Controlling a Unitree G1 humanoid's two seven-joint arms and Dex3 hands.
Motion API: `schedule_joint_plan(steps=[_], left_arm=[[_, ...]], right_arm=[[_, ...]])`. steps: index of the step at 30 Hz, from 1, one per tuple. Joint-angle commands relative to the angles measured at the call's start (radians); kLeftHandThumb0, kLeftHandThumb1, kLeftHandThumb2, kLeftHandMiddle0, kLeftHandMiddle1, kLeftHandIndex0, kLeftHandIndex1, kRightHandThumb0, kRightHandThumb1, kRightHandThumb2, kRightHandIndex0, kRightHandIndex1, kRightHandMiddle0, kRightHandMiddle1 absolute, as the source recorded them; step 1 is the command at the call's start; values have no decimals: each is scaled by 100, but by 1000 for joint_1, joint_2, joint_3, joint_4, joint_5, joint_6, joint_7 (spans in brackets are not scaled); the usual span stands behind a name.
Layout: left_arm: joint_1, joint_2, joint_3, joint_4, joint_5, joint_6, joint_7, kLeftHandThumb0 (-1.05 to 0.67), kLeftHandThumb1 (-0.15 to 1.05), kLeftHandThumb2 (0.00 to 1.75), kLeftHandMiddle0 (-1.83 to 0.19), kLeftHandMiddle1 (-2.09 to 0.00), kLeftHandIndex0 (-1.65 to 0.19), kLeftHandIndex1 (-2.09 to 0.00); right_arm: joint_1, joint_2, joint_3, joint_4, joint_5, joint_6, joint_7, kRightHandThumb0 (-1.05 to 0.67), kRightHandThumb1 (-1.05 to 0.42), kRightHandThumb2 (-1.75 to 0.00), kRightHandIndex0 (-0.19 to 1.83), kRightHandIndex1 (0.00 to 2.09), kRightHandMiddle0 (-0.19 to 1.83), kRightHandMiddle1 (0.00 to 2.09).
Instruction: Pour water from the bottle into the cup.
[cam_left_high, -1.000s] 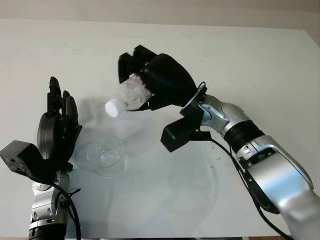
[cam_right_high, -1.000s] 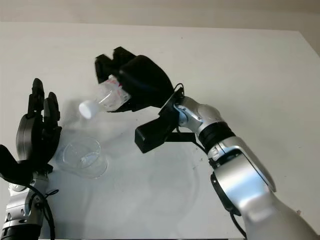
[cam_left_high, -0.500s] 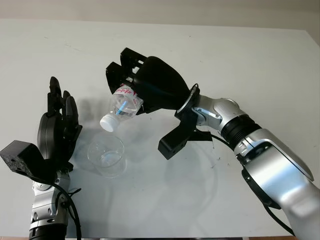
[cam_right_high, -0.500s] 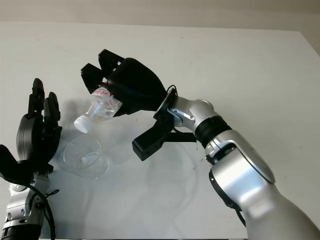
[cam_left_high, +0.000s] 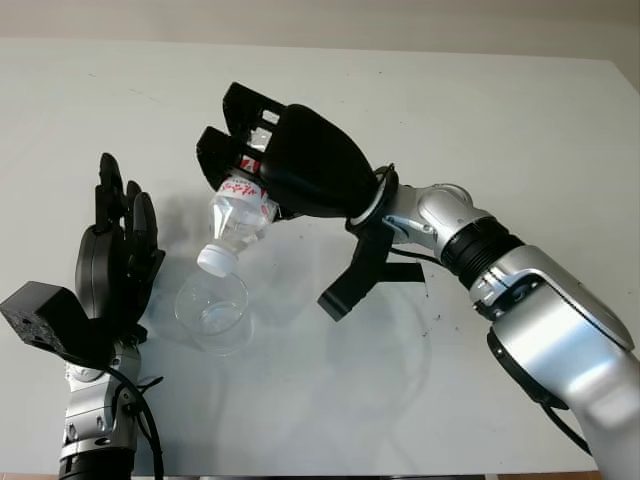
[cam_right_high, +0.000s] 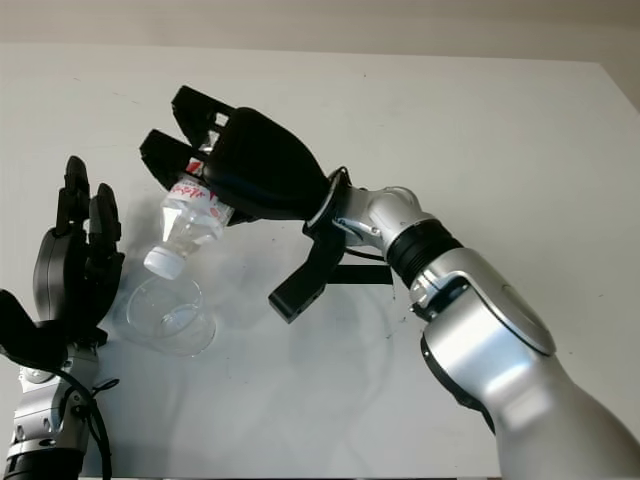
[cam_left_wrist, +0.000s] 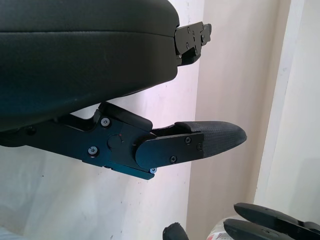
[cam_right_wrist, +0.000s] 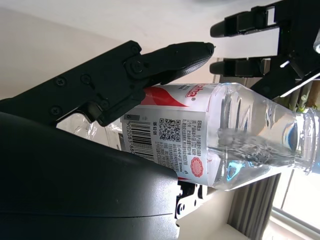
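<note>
- While the right hand (cam_left_high: 300, 165) kept its fingers clamped round the bottle (cam_left_high: 238, 215), the bottle hung in the air above the table (cam_left_high: 520, 120), tilted steeply with its neck pointing down and toward the robot's left.
- Its long axis ran from the labelled body inside the grip down to the white cap (cam_left_high: 214, 260), and the cap sat just above the far rim of the cup (cam_left_high: 212, 310).
- That cap-over-rim alignment was the relation the pour turned on: the mouth looked to lie over the cup's opening, though slightly toward its edge rather than dead centre.
- The bottle was clear plastic with a red and white label (cam_right_wrist: 170, 135), and the right wrist view showed water gathered toward the neck end.
- The white cap appeared to be on the neck, so in my judgement no water could leave until it came off.
- The cup was a clear, wide plastic one standing upright on the table, and I could not tell whether it held any water.
- The left hand (cam_left_high: 115, 265) was open, held upright just beside the cup on the robot's left, nearer the cup than the right hand but not touching it.
</note>
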Motion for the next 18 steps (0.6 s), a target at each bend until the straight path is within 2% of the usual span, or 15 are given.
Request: schedule_joint_plan(steps=[1, 7, 10, 14, 15, 18], left_arm=[[-2, -6, 1, 6, 1, -7, 0, -75, 105, 52, 19, 0, 19, 0], [-6, -8, 1, 10, -5, -7, -4, -74, 105, 53, 19, 0, 19, 0], [-5, -7, 0, 9, -1, -8, -2, -74, 105, 53, 19, 0, 19, 0], [-6, -7, 1, 10, 2, -8, 1, -75, 105, 52, 19, -1, 19, 0], [-5, -7, 0, 10, 2, -8, 1, -75, 105, 52, 19, 0, 19, 0], [-6, -9, 1, 8, 0, -6, 2, -75, 105, 52, 19, 0, 19, 0]], right_arm=[[-36, -10, 14, -21, -14, 7, -40, -51, -105, -28, 123, 209, 79, 209], [-60, -17, 67, -26, -88, 75, -135, -51, -105, -22, 121, 209, 48, 208], [-68, -17, 89, -31, -116, 110, -167, -52, -105, -20, 122, 209, 44, 206], [-71, -19, 105, -33, -123, 123, -172, -51, -105, -24, 124, 209, 52, 209], [-73, -19, 108, -33, -123, 122, -174, -50, -105, -21, 123, 209, 44, 209], [-75, -20, 113, -33, -122, 119, -179, -49, -105, -18, 122, 209, 36, 205]])
